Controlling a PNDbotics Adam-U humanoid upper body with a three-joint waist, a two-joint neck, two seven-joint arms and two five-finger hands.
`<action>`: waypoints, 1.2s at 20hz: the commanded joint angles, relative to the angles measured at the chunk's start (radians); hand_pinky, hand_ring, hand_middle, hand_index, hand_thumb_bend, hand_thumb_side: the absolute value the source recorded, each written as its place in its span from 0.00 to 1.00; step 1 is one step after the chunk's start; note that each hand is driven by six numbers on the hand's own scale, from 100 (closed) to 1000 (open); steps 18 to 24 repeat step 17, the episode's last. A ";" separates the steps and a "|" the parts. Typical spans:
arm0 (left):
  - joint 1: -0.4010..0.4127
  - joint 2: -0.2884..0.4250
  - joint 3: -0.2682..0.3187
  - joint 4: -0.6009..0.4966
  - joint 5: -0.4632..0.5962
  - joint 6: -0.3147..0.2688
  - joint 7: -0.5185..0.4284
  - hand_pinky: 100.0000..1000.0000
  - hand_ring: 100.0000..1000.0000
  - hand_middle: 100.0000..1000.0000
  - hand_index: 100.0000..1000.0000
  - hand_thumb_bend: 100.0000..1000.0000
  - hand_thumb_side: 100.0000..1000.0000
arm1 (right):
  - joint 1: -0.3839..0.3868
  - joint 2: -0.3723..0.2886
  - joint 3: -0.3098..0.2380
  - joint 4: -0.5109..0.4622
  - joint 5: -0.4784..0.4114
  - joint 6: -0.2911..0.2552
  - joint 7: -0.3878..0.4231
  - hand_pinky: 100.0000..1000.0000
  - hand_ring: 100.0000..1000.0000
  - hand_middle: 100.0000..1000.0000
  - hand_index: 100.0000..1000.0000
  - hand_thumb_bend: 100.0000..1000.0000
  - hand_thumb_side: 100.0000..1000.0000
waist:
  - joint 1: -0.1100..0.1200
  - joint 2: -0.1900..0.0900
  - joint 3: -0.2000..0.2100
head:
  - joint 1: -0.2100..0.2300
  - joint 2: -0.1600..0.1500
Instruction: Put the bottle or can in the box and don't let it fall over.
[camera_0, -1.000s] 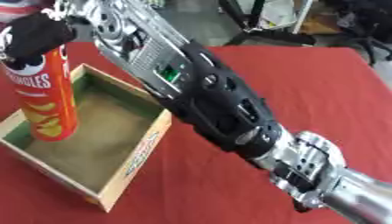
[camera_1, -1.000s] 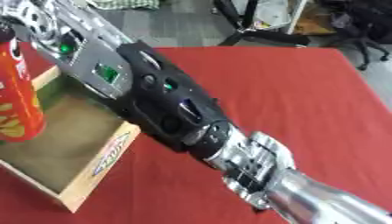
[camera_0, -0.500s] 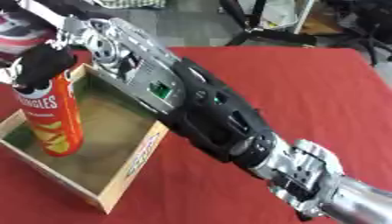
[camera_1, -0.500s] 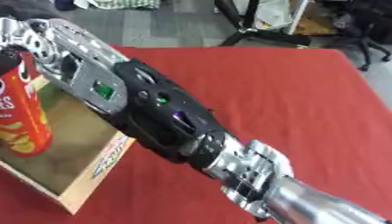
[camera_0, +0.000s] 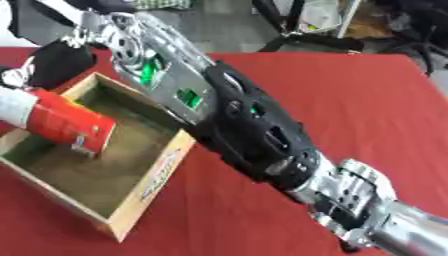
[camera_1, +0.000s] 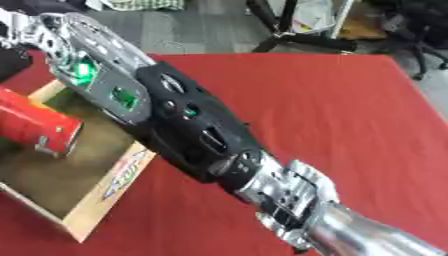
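A red chip can (camera_0: 61, 122) lies steeply tilted inside the shallow wooden box (camera_0: 150, 177). Its pale top points to the left edge and its bottom end rests on the box floor near the middle. My right arm (camera_0: 236, 130) stretches from the lower right corner up to the far left. Its black hand (camera_0: 57, 65) hovers just above the can's upper side, over the box's far corner. Blur hides whether the hand touches the can. The right eye view shows the same can (camera_1: 35, 127) below the hand (camera_1: 10, 62). No left hand shows.
The box sits at the left on a red tablecloth (camera_0: 350, 100), which spreads to the right. Beyond the table's far edge are a grey floor and black chair or stand legs (camera_0: 302, 30).
The can was held upright over the box by the hand; now it has tipped far over to the left. The hand has moved down a little and the arm has swung.
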 joint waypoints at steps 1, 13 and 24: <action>0.000 0.024 0.004 -0.015 -0.002 0.000 -0.006 0.87 0.81 0.80 0.67 0.50 0.37 | -0.030 -0.048 -0.033 -0.053 -0.034 0.020 -0.017 0.74 0.85 0.80 0.83 0.28 0.19 | 0.016 -0.025 -0.006 | 0.009 0.003; 0.000 0.028 -0.011 -0.015 -0.012 0.001 -0.032 0.87 0.81 0.80 0.67 0.50 0.37 | 0.068 -0.408 -0.182 -0.369 -0.348 0.142 -0.182 0.67 0.81 0.77 0.78 0.00 0.30 | 0.023 -0.040 -0.056 | 0.092 0.010; -0.005 0.030 -0.019 -0.015 -0.013 0.003 -0.043 0.87 0.81 0.80 0.67 0.50 0.37 | 0.153 -0.520 -0.219 -0.430 -0.409 0.164 -0.231 0.67 0.82 0.78 0.79 0.00 0.34 | 0.028 -0.040 -0.074 | 0.112 0.011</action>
